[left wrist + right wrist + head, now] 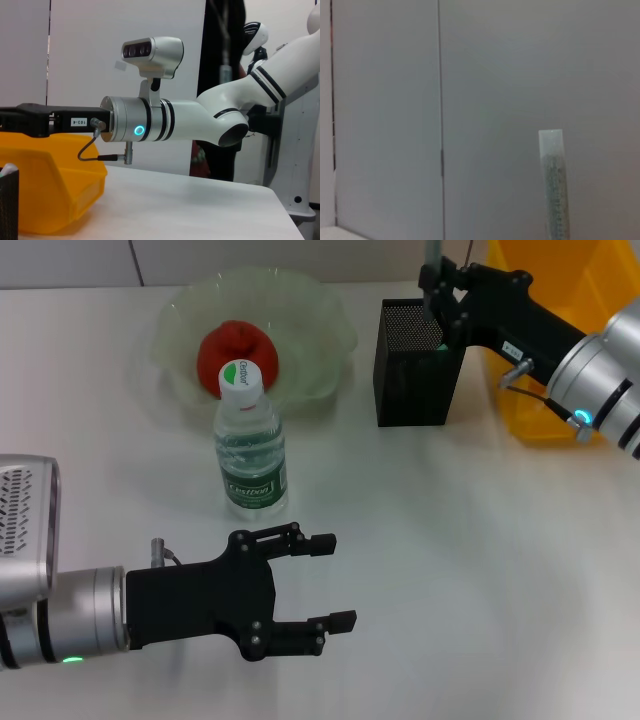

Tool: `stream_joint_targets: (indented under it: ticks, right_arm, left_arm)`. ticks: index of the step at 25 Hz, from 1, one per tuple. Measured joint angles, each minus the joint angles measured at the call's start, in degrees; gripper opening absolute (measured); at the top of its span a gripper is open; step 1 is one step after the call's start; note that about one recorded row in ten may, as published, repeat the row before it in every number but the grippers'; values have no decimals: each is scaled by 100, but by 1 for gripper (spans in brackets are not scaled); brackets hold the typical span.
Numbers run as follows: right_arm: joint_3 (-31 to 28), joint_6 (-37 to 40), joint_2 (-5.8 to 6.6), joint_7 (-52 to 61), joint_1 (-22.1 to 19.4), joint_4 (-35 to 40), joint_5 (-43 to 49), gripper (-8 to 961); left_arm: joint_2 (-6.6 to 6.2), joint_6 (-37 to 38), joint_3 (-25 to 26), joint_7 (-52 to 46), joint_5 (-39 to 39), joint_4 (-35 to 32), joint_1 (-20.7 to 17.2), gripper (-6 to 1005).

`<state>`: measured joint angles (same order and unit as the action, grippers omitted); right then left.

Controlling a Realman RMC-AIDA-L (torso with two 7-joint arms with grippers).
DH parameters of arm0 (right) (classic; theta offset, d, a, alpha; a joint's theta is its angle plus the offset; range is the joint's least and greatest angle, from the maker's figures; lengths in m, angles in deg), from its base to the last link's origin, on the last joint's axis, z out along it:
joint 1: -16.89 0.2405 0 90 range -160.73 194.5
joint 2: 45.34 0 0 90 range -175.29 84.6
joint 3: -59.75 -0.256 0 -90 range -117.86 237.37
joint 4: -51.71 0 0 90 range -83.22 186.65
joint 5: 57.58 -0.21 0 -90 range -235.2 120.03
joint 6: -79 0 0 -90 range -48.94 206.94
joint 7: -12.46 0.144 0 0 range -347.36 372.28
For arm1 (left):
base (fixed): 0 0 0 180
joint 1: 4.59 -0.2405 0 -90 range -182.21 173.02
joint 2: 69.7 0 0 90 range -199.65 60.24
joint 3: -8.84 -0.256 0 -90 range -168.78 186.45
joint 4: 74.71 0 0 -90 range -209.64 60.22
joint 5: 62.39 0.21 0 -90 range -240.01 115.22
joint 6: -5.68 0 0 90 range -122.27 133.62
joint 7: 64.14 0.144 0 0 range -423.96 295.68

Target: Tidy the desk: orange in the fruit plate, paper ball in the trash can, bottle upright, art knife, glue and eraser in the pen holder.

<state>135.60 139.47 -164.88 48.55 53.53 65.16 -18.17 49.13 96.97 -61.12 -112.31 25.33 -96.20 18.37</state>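
The orange (232, 352) lies in the pale green fruit plate (322, 315) at the back. The bottle (249, 445) stands upright in front of the plate. My right gripper (441, 312) hovers over the black mesh pen holder (415, 380), shut on a slim upright grey-green stick (432, 262). The stick's lower end dips into the holder, and it also shows in the right wrist view (551, 185). I cannot tell if it is the art knife or the glue. My left gripper (338, 580) is open and empty, low over the near table. The paper ball and eraser are out of view.
The yellow trash can (535, 390) stands to the right of the pen holder, under my right arm; it also shows in the left wrist view (50, 190). Bare white table lies between the bottle, the pen holder and my left gripper.
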Motion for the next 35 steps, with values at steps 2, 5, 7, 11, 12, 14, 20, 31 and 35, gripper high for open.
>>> stream_joint_targets:
  ticks: [2, 5, 7, 11, 12, 14, 20, 31, 35]
  right_arm:
    - [55, -2, -5, -9, 28, -44, 24, 137]
    - [157, 5, -17, -9, 16, -34, 41, 138]
    - [170, 43, -21, -8, -16, -29, 41, 139]
    - [170, 315, -24, -8, -135, -26, 41, 168]
    - [169, 462, -24, -8, -191, -11, 39, 196]
    - [169, 758, -25, -1, -302, 25, 38, 251]
    - [201, 2050, 51, 628, -1327, 643, 372, 486]
    - [-1214, 3723, 181, 1455, -2977, 2018, 3446, 825]
    - [-2070, 4205, 187, 1430, -3020, 2009, 4846, 834]
  left_arm:
    - [0, 0, 0, 0, 0, 0, 0, 785]
    - [0, 0, 0, 4, 0, -2, -21, 785]
    - [0, 0, 0, 4, 0, -2, -21, 785]
    - [0, 3, 0, 19, 0, -5, -38, 785]
    - [0, 3, 0, 19, 0, -5, -38, 785]
    - [0, 4, 0, 22, 0, -5, -39, 785]
    - [-8, 35, 0, 10, 0, -5, -68, 785]
    - [-58, 112, 28, -142, -1, -56, -93, 785]
    - [-80, 91, 59, -157, 0, -64, -85, 785]
